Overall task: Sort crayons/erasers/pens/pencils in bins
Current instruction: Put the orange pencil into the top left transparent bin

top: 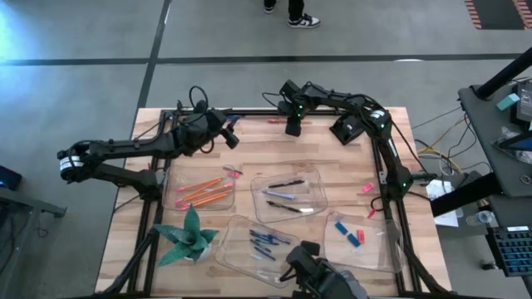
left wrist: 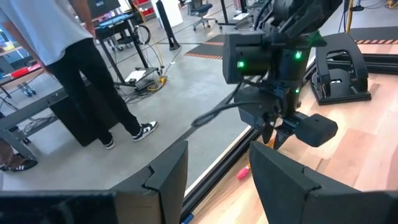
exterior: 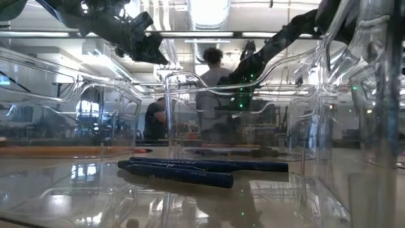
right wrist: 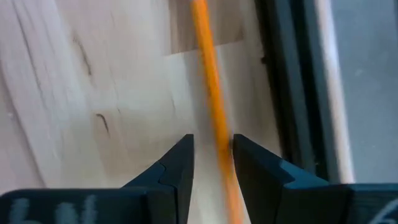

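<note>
I am hanging my right gripper (top: 293, 126) over the far edge of the table (top: 332, 149), and a pencil (right wrist: 211, 93) is sitting between my two fingers, its orange shaft running lengthwise through the gap and straight on ahead of me. My jaws are standing partly spread on either side of it; whether they are already pinching it I cannot tell. The shaft is running alongside the dark rail of the table frame (right wrist: 292, 93), so the rail is crowding one side of my approach.

Taking the pencil bin (top: 202, 193) as my landmark, this pencil is lying well beyond it toward the far edge, and that bin is already holding several orange and red pencils. My left gripper (top: 231, 137) is hovering between the bin and the far edge with its fingers spread and nothing in them. A blue marker is lying just beside my left gripper. Two pink erasers (top: 367, 188) are lying well apart from the pencil bin, past the pen bin (top: 289, 196), out on the bare wood.
</note>
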Controlling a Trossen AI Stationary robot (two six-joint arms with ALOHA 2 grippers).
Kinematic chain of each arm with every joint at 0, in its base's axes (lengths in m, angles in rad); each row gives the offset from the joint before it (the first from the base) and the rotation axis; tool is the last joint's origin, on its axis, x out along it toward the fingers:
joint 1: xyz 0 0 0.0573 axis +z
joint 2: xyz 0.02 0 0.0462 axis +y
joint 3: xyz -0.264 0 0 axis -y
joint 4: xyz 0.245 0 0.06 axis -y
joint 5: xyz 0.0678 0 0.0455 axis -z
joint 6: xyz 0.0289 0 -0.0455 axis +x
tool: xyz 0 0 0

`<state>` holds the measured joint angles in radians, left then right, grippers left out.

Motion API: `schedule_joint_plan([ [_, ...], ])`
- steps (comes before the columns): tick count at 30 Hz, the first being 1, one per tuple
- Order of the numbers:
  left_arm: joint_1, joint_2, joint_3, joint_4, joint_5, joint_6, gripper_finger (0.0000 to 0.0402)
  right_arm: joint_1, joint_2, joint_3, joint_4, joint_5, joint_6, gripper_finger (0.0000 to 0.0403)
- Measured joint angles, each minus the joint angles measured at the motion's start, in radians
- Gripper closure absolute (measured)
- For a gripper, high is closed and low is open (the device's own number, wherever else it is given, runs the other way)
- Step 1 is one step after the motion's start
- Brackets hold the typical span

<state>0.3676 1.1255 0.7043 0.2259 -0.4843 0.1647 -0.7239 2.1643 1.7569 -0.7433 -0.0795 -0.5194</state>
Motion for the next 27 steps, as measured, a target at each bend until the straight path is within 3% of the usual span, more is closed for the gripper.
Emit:
schedule_joint_plan([
  [9, 0.000, 0.000, -0.009, 0.000, 0.001, 0.000, 0.0243, -0.003, 0.011, -0.001, 0.071, 0.010, -0.021, 0.0296],
  [14, 0.000, 0.000, -0.014, 0.000, 0.001, 0.001, 0.0243, -0.003, 0.013, 0.002, 0.090, 0.013, 0.127, 0.0296],
  [27, 0.000, 0.000, -0.033, 0.005, 0.001, -0.001, 0.0243, -0.003, 0.011, 0.006, -0.036, 0.012, 0.131, 0.0298],
])
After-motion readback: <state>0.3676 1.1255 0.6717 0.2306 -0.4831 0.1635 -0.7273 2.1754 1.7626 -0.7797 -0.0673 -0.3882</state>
